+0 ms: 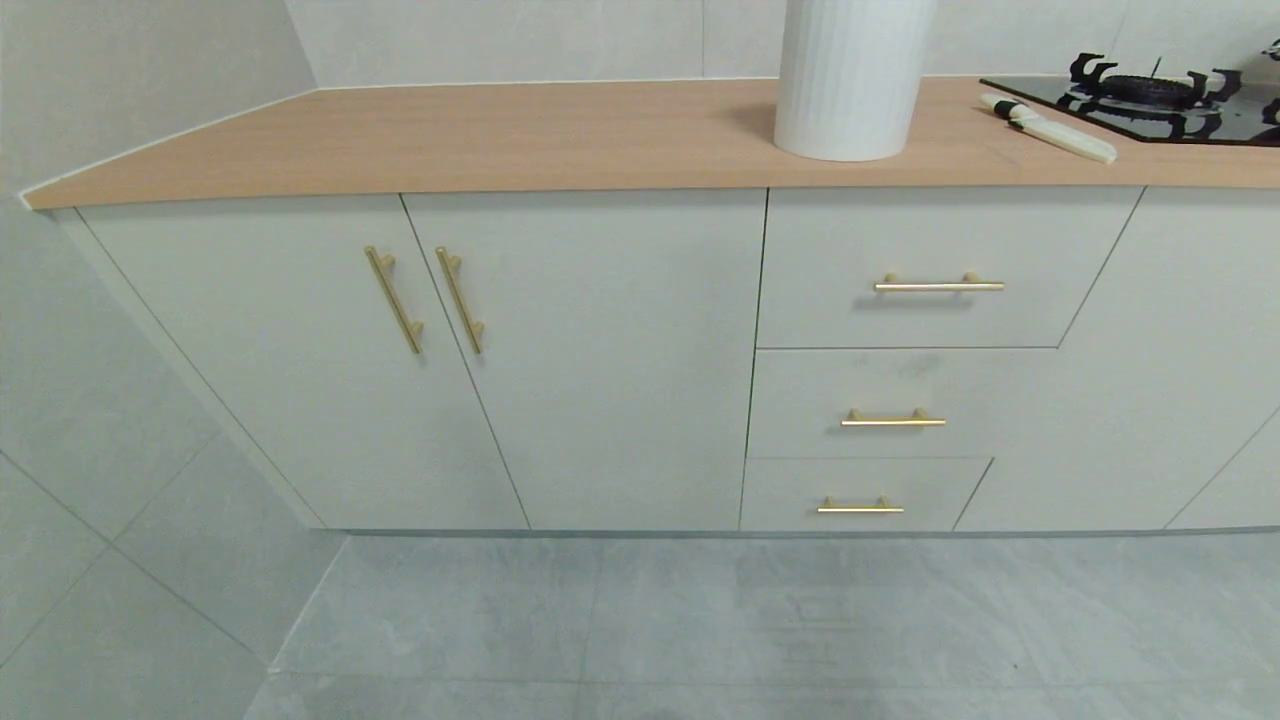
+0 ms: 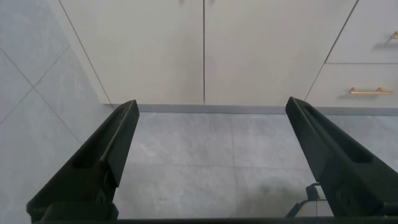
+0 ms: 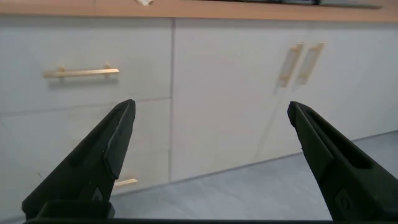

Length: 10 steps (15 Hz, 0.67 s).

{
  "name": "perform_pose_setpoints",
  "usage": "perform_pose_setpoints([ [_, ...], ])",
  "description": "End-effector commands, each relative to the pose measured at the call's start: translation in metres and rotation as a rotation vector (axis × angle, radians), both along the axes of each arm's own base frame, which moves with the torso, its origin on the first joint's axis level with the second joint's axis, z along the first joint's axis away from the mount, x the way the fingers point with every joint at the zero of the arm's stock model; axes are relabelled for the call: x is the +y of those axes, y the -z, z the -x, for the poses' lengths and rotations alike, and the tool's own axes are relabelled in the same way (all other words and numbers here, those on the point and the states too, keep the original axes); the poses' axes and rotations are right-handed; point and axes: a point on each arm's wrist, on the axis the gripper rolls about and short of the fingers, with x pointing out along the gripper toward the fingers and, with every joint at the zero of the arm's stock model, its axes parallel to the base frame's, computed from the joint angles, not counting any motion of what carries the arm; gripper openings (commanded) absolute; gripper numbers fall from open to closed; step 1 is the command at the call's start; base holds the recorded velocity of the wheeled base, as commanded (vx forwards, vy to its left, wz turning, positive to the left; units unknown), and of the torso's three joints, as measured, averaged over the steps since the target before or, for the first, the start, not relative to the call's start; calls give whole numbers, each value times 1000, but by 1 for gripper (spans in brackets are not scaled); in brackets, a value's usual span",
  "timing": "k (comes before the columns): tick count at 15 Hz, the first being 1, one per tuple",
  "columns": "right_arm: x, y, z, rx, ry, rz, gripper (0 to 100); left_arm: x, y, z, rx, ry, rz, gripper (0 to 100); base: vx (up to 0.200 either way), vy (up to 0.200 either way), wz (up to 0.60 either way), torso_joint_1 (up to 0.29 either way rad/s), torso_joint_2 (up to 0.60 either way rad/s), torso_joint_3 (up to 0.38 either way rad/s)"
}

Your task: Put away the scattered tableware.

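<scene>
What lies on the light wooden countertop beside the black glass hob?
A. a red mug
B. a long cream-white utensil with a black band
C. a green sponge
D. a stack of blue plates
B: the long cream-white utensil with a black band lies on the light wooden countertop at the black glass hob edge, right of the tall white ribbed container.

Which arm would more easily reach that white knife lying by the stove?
Probably the right. The white knife lies far right on the counter beside the stove, that arm's side. The right gripper is open, facing drawer fronts; the left gripper points nearly level toward the cabinet base.
</scene>
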Motion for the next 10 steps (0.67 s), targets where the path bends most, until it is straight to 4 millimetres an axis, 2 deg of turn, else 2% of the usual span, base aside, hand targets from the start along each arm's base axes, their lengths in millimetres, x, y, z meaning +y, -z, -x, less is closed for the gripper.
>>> perform_pose_setpoints([
  [1, -2, 30, 65, -101, 19, 26, 100, 0, 0, 0, 0, -2, 0, 100, 0, 0, 0, 0, 0, 0],
  [4, -1, 57, 85, -76, 44, 25, 100, 0, 0, 0, 0, -1, 0, 100, 0, 0, 0, 0, 0, 0],
  [5, -1, 66, 86, -69, 45, 24, 100, 0, 0, 0, 0, -1, 0, 100, 0, 0, 0, 0, 0, 0],
  [6, -1, 67, 86, -66, 46, 24, 100, 0, 0, 0, 0, -1, 0, 100, 0, 0, 0, 0, 0, 0],
  [8, 0, 101, 64, 30, 1, -62, 100, 0, 0, 0, 0, -1, 0, 100, 0, 0, 0, 0, 0, 0],
  [10, 2, 126, 49, 71, -92, -89, 100, 0, 0, 0, 0, -1, 0, 100, 0, 0, 0, 0, 0, 0],
])
